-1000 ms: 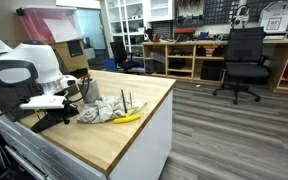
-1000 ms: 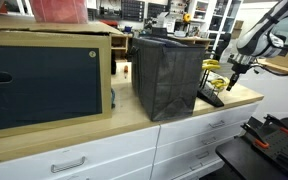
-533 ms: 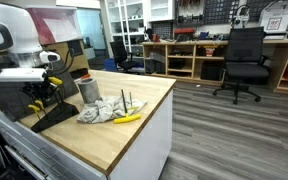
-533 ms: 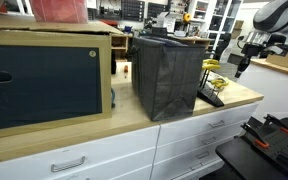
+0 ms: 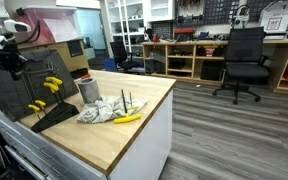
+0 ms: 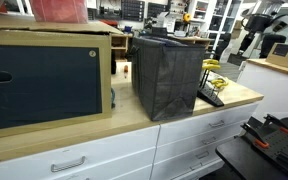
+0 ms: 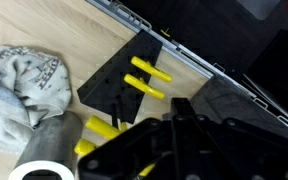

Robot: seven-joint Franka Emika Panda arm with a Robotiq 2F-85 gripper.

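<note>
My gripper (image 7: 178, 108) hangs high above the wooden counter, away from everything on it. In the wrist view its two dark fingers stand together as one narrow bar, with nothing between them. Below it lies a black peg rack (image 7: 124, 85) with yellow pegs (image 7: 149, 68) sticking out. In both exterior views the gripper (image 5: 17, 68) (image 6: 246, 45) is raised well above the rack (image 5: 46, 108). A crumpled grey cloth (image 7: 19, 80) and a metal cup (image 7: 49, 150) sit beside the rack.
A yellow stick-like object (image 5: 127, 118) lies by the cloth (image 5: 104, 110) next to the metal cup (image 5: 87, 90). A tall black box (image 6: 169, 75) and a large cardboard box (image 6: 44, 80) stand on the counter. A black office chair (image 5: 246, 60) stands on the floor beyond.
The arm has risen from low over the rack and swung up and away from it. The rack, cloth and cup have not moved.
</note>
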